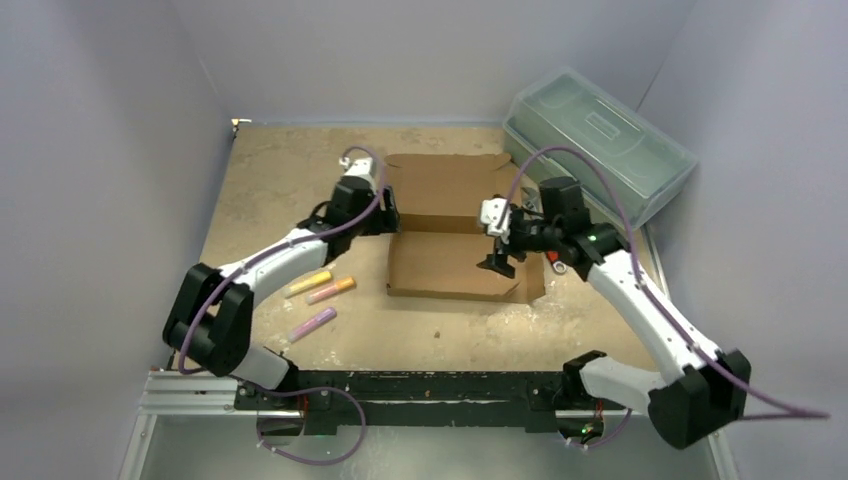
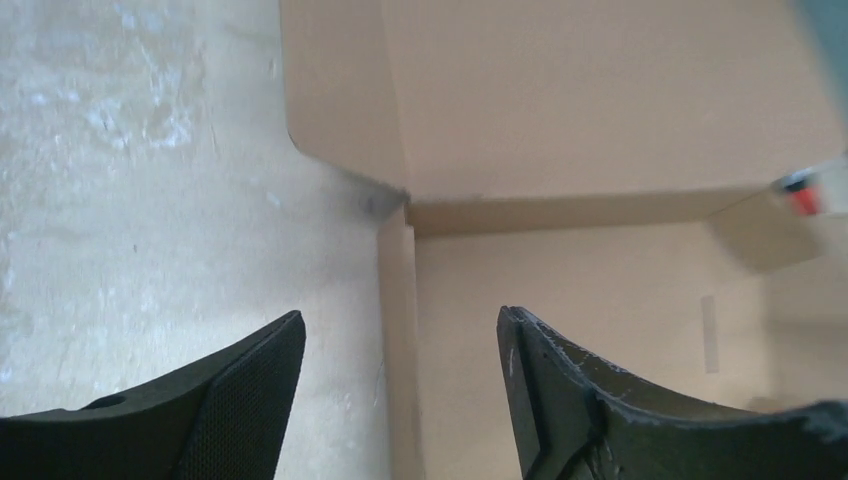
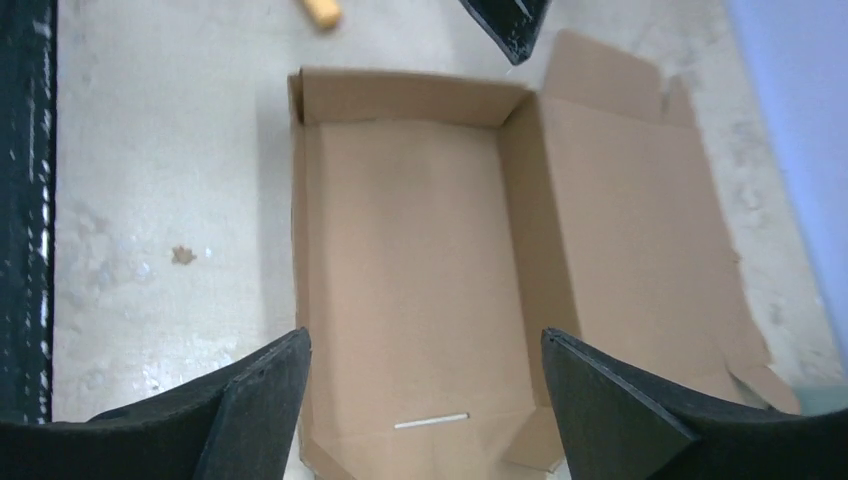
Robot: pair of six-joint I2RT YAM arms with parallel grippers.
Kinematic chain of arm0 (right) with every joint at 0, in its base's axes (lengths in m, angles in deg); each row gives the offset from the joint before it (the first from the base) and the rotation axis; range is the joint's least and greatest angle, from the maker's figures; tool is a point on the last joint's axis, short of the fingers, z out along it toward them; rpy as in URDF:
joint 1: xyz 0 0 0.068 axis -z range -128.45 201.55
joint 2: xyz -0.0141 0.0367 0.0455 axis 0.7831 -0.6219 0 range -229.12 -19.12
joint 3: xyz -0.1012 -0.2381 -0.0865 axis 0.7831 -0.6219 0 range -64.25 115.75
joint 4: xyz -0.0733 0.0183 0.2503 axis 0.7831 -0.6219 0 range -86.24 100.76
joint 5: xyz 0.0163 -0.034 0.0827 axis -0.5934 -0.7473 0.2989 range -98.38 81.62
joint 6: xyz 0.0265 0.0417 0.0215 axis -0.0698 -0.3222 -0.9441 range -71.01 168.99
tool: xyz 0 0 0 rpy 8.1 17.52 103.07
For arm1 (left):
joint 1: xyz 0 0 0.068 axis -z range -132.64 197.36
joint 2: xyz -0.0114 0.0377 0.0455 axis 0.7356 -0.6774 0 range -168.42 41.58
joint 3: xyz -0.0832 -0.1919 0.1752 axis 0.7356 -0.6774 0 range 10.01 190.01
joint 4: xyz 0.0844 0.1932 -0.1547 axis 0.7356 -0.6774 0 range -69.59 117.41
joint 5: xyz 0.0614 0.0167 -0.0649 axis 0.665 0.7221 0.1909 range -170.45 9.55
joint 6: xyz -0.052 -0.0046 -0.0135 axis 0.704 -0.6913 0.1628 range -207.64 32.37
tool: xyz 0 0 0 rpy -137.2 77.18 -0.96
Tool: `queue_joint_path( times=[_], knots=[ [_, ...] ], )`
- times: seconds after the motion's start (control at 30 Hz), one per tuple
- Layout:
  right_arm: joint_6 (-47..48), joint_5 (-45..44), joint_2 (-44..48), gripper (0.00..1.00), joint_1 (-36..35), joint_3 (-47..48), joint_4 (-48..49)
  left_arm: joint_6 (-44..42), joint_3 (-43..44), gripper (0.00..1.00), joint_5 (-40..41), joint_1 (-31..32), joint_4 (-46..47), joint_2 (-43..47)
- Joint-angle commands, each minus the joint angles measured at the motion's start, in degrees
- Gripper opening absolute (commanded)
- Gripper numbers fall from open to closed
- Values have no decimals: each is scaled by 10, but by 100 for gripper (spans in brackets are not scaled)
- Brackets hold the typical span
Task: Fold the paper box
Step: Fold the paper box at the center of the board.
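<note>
The paper box (image 1: 455, 225) lies part-formed on the table (image 1: 270, 180). Its tray half is the nearer one, with low walls raised along its left side and its near edge; its lid panel lies flat on the far side, flaps spread.

The left gripper (image 1: 388, 222) sits at the box's left side, at the corner where tray meets lid. In its wrist view its fingers (image 2: 250, 400) stand apart, released, with the raised left wall running up between them; neither pad seems to touch the cardboard, though the view is too close to be sure.

The right gripper (image 1: 497, 262) hangs above the right part of the tray; its jaws are spread wide with nothing in them, and the bare tray floor shows between the two tips.

A translucent grey-green plastic toolbox (image 1: 600, 140) stands behind and to the right of the box, near the lid's right corner but apart from it. Three marker-like sticks lie to the left of the tray, well apart from it: a yellow-orange stick (image 1: 308, 283) closest to the box's level; a pink-and-orange stick (image 1: 331, 291) just beside it; and a purple stick (image 1: 312, 323) nearer than the box's near edge.
</note>
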Motion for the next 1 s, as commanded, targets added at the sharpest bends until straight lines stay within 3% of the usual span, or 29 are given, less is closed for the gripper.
queue_joint_path(
  times=[0.0,0.07,0.17,0.23,0.4,0.67,0.83,0.97],
  knots=[
    [-62,65,73,91,61,15,-16,60,-43,71,-230,-100,156,46],
    [-118,93,93,98,103,11,17,94,-42,73,-311,-137,179,28],
    [-244,146,104,99,167,-22,90,125,-22,74,-387,-185,190,-27],
    [-278,211,105,99,210,-55,123,157,-26,75,-432,-214,235,-63],
    [-280,290,102,99,267,-94,135,247,-6,79,-516,-262,410,-190],
    [-247,290,87,99,273,-104,122,316,148,78,-577,-264,468,-393],
    [-232,284,80,99,273,-104,112,370,205,67,-602,-261,503,-457],
    [-223,280,78,99,273,-104,106,401,226,37,-614,-256,527,-481]
  ],
)
